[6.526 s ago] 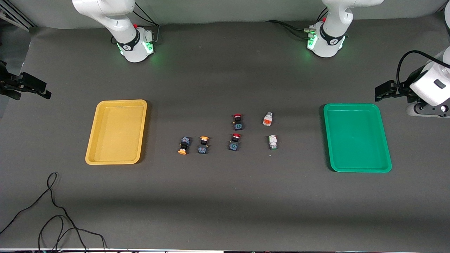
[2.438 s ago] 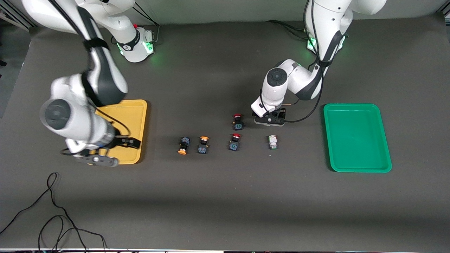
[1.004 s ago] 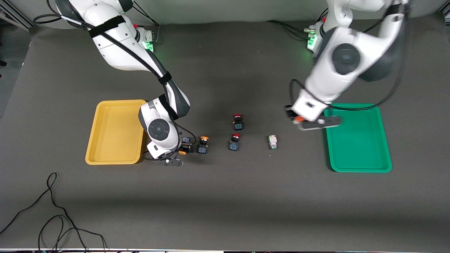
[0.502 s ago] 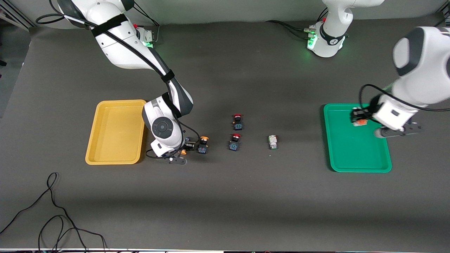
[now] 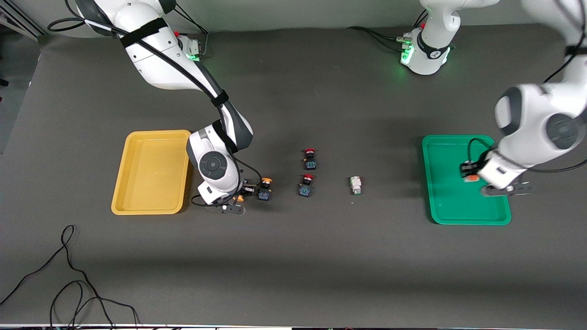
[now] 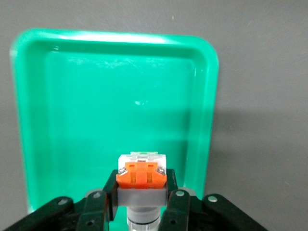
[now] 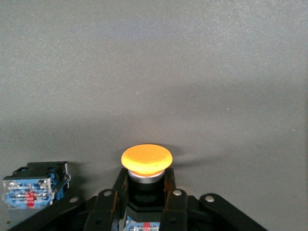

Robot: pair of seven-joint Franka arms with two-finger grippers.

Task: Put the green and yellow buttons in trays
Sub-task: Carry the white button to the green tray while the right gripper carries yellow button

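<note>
1. Buttons of the task sit in three places: one white-bodied button with an orange mark (image 6: 141, 174) is pinched between the fingers of the left gripper (image 6: 141, 192), over the green tray (image 5: 440, 201).
2. In the left wrist view that button sits above the tray's green floor, its orange face toward the camera, a finger pressed on each side of its body.
3. A yellow-orange-capped button (image 7: 146, 161) is clamped by the right gripper (image 7: 145, 192), low at the table (image 5: 293, 256) just beside the yellow tray (image 5: 137, 183), toward the green tray's end from it (whether the button still touches the table cannot be told).
4. A second yellow-orange-capped button (image 5: 264, 189) lies on the table just beside the right gripper, on the side away from the yellow tray; its blue-black body also shows in the right wrist view.
5. The white button with a green mark (image 5: 355, 185) lies on the table between the yellow tray and the green tray, closer to the green one.
6. Two red-capped buttons, one (image 5: 310, 158) farther from the front camera and one (image 5: 306, 185) nearer, lie between the second yellow-orange-capped button and the white button with a green mark.
7. A black cable (image 5: 69, 275) lies on the table, nearer to the front camera than the yellow tray.
</note>
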